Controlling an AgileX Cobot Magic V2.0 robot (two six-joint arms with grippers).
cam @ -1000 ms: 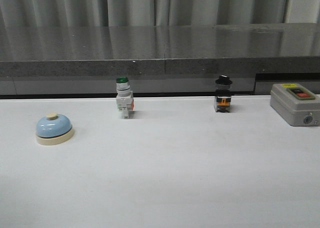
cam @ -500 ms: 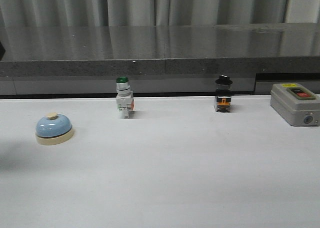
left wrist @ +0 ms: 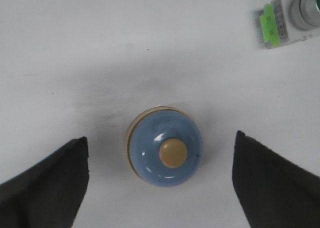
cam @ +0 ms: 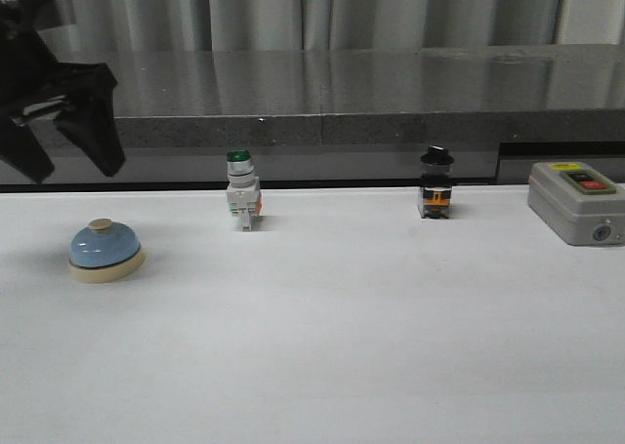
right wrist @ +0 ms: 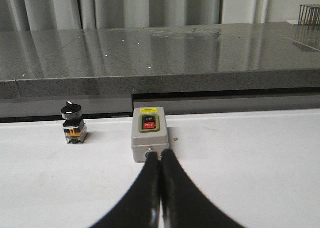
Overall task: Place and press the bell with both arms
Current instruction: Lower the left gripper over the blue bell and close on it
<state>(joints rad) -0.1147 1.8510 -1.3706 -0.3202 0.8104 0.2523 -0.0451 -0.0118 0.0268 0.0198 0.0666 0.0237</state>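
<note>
Hovering above the bell [left wrist: 165, 153], left pincer [cam: 61, 143] spread wide; right pincer [right wrist: 160, 188] together.

My left gripper [cam: 61, 137] hangs high above the surface at the far left, pointing downward with both fingers [left wrist: 47, 180] spread wide apart and holding nothing. My right gripper [right wrist: 160, 160] sits higher and level over the surface, its jaws pressed together, tips touching, also holding nothing.

The grey switch box [right wrist: 149, 140] is showing "ON" on its black button and "OFF" on its red one; its yellow label's print is staying unreadable.
</note>
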